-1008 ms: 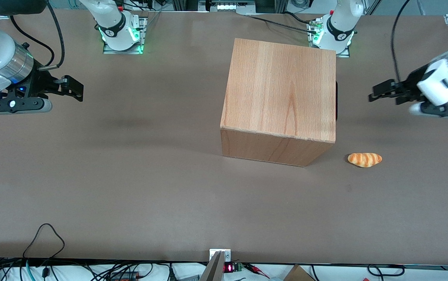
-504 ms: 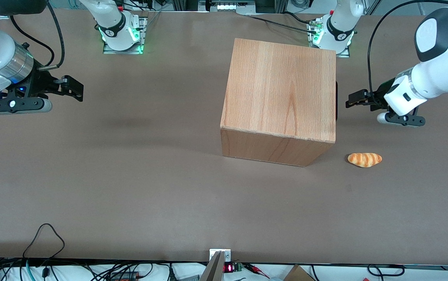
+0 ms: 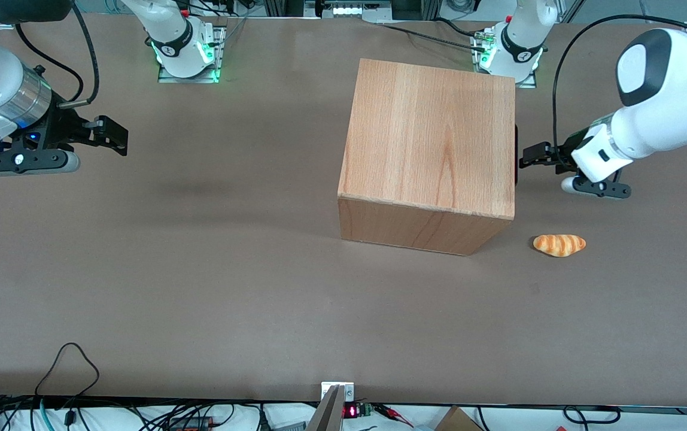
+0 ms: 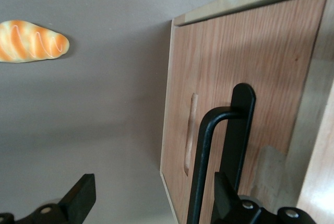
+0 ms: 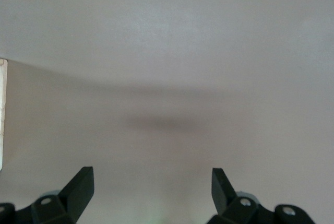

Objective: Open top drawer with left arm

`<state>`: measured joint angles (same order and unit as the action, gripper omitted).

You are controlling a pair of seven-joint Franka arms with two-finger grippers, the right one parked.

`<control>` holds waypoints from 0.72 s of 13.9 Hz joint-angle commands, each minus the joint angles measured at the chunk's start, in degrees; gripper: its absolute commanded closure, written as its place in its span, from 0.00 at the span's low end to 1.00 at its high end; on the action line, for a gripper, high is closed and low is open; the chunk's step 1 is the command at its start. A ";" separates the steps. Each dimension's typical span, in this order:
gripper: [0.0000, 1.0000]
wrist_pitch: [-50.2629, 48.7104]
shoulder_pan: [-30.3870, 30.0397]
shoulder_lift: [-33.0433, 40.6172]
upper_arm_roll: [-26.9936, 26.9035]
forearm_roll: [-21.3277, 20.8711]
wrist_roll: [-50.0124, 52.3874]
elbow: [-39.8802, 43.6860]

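Observation:
The wooden cabinet (image 3: 430,143) stands mid-table with its front turned toward the working arm's end. Only a thin black sliver of the handle (image 3: 516,154) shows past its edge in the front view. The left wrist view shows the top drawer's flat front panel (image 4: 250,57), flush and shut, bearing the long black handle (image 4: 201,161). My left gripper (image 3: 526,161) hovers just in front of that handle, a little short of touching the cabinet. It (image 4: 151,200) is open, and the handle bar lies between the fingers, close to one fingertip (image 4: 225,192). Nothing is gripped.
A striped orange bread roll (image 3: 559,245) lies on the table nearer the front camera than my gripper, beside the cabinet's corner, and the roll (image 4: 31,41) shows in the left wrist view too. The working arm's base (image 3: 514,51) stands farther from the camera than the cabinet.
The left arm has swung in from the table's end toward the cabinet front, bringing the open gripper close up to the handle. The cabinet and roll have not moved.

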<state>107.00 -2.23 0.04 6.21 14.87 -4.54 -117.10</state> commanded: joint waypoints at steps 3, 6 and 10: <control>0.00 1.98 -0.06 0.22 0.38 1.57 -3.19 -2.17; 0.00 3.47 -0.06 0.22 0.47 1.57 -3.63 -3.57; 0.00 4.27 -0.41 -1.00 0.56 1.57 -5.21 -3.84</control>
<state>110.12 -2.23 -0.43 6.78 14.89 -7.21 -120.40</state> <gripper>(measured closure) 0.000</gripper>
